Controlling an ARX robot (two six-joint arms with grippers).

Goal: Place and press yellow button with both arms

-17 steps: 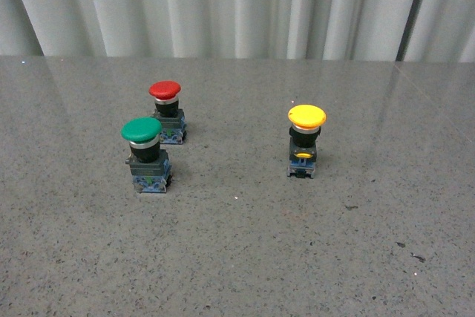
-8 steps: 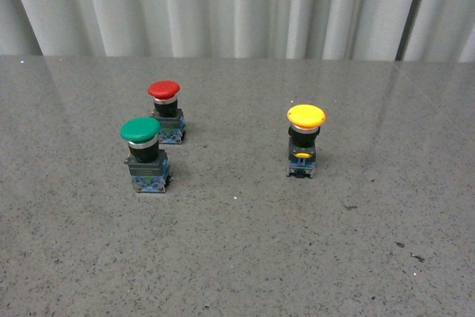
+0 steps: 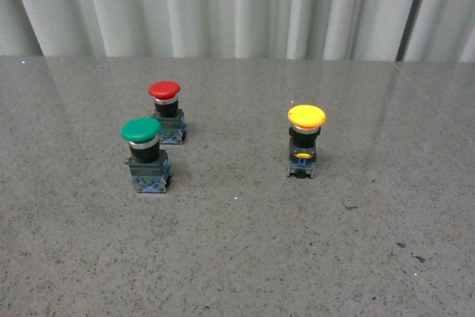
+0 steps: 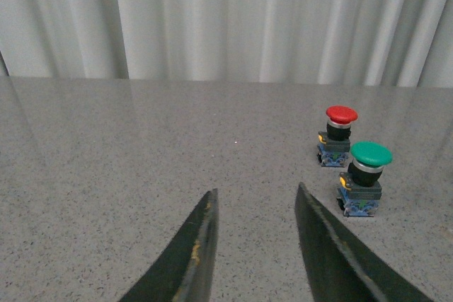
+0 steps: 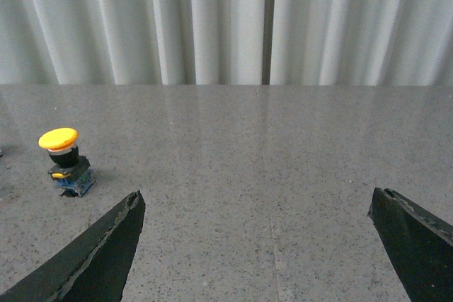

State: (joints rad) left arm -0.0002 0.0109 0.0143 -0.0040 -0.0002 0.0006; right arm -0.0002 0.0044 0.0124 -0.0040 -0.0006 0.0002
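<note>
The yellow button (image 3: pixel 305 143) is seen upright on the table (image 3: pixel 237 257), well right of the green button (image 3: pixel 145 155), while the left gripper (image 4: pixel 256 196) is held partly spread and the right gripper (image 5: pixel 256 201) wide, both empty.

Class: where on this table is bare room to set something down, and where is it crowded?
Bare table: the whole near strip, the wide gap between the green button and the yellow button, and right of the yellow one. Crowded: red button and green button stand close together, left.
</note>
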